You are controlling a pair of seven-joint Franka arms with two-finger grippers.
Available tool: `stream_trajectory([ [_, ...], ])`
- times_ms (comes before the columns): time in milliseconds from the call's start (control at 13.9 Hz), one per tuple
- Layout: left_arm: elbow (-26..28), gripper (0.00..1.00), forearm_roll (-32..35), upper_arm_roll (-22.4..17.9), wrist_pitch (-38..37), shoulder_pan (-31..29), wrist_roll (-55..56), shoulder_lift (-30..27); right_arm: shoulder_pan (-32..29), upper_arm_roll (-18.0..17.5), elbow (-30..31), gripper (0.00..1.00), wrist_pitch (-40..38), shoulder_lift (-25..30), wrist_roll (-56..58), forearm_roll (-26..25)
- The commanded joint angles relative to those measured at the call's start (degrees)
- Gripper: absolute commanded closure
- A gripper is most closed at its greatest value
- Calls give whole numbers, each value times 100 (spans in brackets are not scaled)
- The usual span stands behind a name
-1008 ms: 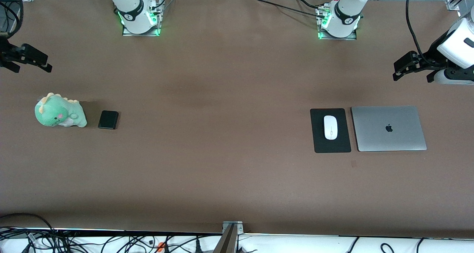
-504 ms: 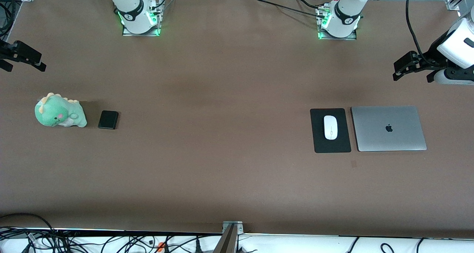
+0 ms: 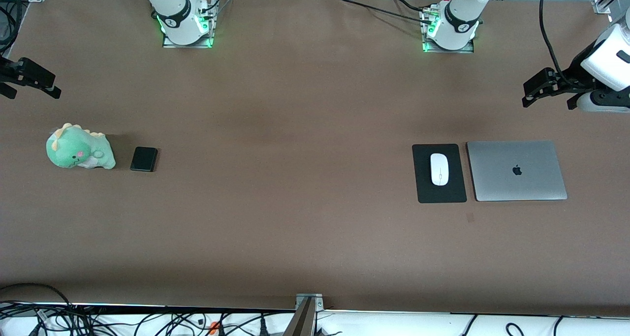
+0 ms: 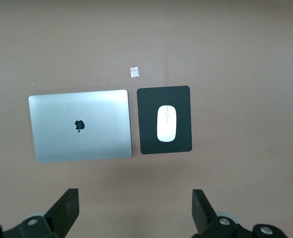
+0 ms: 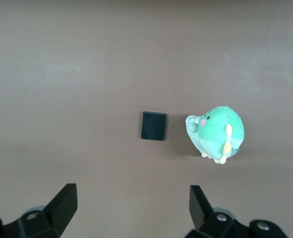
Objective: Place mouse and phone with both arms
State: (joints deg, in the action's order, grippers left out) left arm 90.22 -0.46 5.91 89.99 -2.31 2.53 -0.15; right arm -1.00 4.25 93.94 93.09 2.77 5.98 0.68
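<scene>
Right hand [image 3: 29, 77] hovering; one mouse [image 3: 439, 168], one phone [image 3: 143, 159].

Left gripper [image 3: 534, 91] hovers high at its table end, jaws spread wide; right gripper [image 3: 32, 80] likewise.

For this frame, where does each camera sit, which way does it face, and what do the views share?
Front view: high across the table, facing both bases; shows left hand and right hand up at the table's ends.
Left wrist view: looks straight down on mouse, pad and laptop; its own open fingers show.
Right wrist view: looks straight down on phone and plush; own open fingers show.
Each wrist view shares its things with the front view, none with the other.
</scene>
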Motion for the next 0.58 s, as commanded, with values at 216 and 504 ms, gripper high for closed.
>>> stream_trajectory([
  [216, -92, 0, -60, -37, -25, 29, -121, 58, -23, -20, -113, 0, -45, -40, 88, 20],
  [504, -127, 0, -69, -37, -25, 38, -121, 67, -23, -20, -121, 0, -81, -31, 88, 20],
])
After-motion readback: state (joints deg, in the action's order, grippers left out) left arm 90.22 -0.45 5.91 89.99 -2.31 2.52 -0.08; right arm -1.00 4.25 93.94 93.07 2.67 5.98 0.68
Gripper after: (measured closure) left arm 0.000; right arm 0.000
